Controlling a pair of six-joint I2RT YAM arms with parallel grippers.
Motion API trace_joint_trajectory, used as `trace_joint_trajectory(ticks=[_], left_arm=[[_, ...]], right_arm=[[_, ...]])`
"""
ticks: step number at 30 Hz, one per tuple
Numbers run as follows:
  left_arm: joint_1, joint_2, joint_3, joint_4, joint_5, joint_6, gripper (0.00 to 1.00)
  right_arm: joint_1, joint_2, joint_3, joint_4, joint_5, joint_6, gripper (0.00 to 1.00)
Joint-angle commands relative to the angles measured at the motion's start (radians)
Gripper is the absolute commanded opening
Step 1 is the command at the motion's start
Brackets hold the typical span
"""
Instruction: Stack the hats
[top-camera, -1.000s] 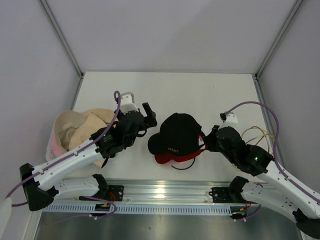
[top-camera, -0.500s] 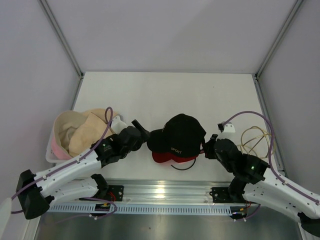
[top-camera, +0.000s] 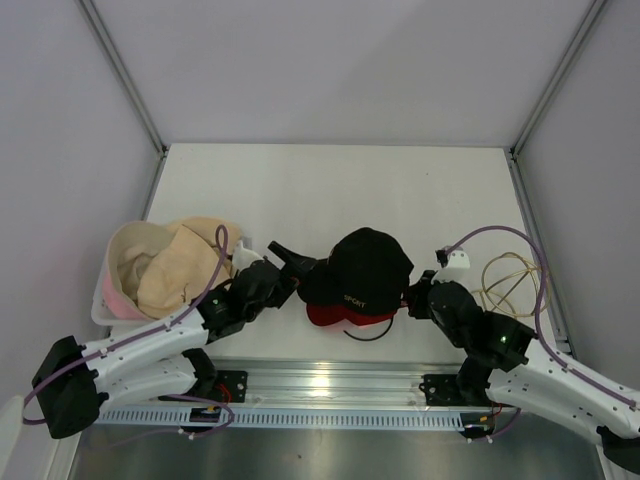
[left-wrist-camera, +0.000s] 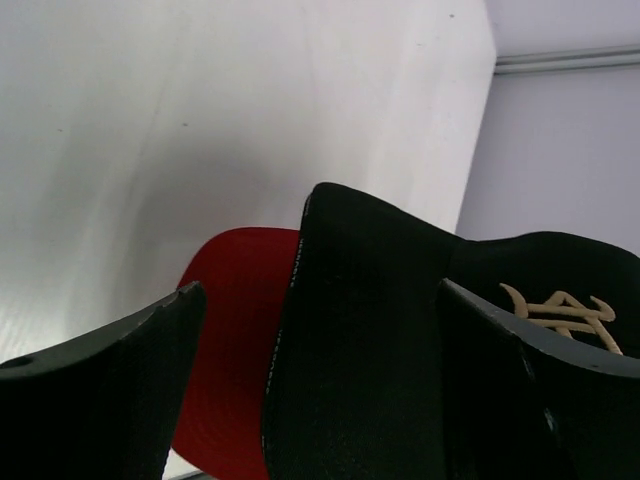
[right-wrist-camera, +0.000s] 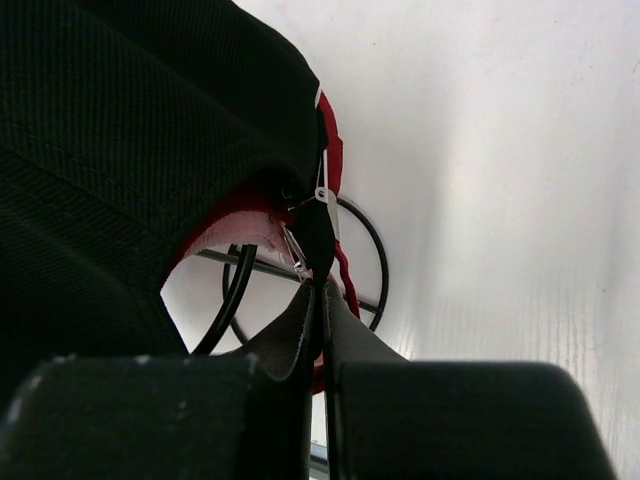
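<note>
Reaching low, left fingers (left-wrist-camera: 100, 400) gape around the black cap (top-camera: 368, 262) at its visor; right fingers (right-wrist-camera: 360, 350) pinch its rear strap.

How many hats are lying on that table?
4 that I can see: a beige hat at the left, a pink hat peeking out under it, and a black cap in the middle with a red cap under it. Another could be hidden beneath these.

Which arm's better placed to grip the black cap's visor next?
Left. The left gripper is open with the visor between its fingers. The right gripper is shut, apparently pinching the back strap of the black cap, opposite the visor.
</note>
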Motion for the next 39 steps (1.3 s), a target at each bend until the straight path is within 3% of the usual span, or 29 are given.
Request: trace_joint_trajectory(ticks=[1, 6, 9, 12, 13, 14, 15, 18, 22, 27, 32, 35, 36, 38, 39], left_arm=[[-0.01, -0.017, -0.036, 0.158, 0.025, -0.058, 0.98], [-0.041, -0.03, -0.103, 0.263, 0.001, -0.135, 0.85], [-0.068, -0.043, -0.117, 0.285, -0.044, -0.163, 0.72], [-0.084, -0.046, -0.116, 0.271, -0.07, -0.176, 0.35], [-0.093, -0.046, -0.119, 0.261, -0.074, -0.177, 0.13], [-0.096, -0.046, -0.127, 0.262, -0.079, -0.172, 0.02], [-0.101, -0.049, -0.148, 0.279, -0.082, -0.154, 0.01], [-0.122, -0.078, -0.253, 0.475, -0.108, 0.096, 0.01], [-0.13, -0.141, -0.392, 0.747, -0.139, 0.248, 0.01], [-0.176, -0.167, -0.492, 0.914, -0.2, 0.553, 0.01], [-0.193, -0.078, -0.472, 0.756, -0.287, 0.555, 0.01], [-0.231, 0.011, -0.422, 0.611, -0.324, 0.479, 0.01], [-0.242, 0.038, -0.403, 0.449, -0.35, 0.383, 0.01], [-0.251, 0.138, -0.337, 0.309, -0.381, 0.275, 0.01], [-0.251, 0.173, -0.32, 0.155, -0.39, 0.115, 0.01]], right_arm=[[0.008, 0.03, -0.027, 0.05, 0.009, -0.001, 0.0], [0.016, 0.037, -0.038, 0.082, 0.019, 0.005, 0.0], [0.023, 0.027, -0.044, 0.087, 0.032, 0.01, 0.0], [0.031, 0.03, -0.049, 0.087, 0.041, 0.005, 0.0], [0.031, 0.031, -0.05, 0.082, 0.047, 0.005, 0.0], [0.034, 0.031, -0.052, 0.079, 0.053, 0.003, 0.0], [0.039, 0.033, -0.057, 0.077, 0.071, 0.002, 0.0], [0.043, 0.03, -0.072, 0.08, 0.102, 0.002, 0.0], [0.049, 0.028, -0.083, 0.087, 0.142, 0.003, 0.0], [0.056, 0.031, -0.093, 0.088, 0.207, -0.001, 0.0], [0.06, 0.053, -0.1, 0.097, 0.254, -0.009, 0.0], [0.063, 0.069, -0.106, 0.099, 0.274, -0.01, 0.0], [0.065, 0.083, -0.106, 0.1, 0.276, -0.007, 0.0], [0.068, 0.099, -0.112, 0.11, 0.28, 0.0, 0.0], [0.069, 0.112, -0.112, 0.114, 0.283, 0.003, 0.0]])
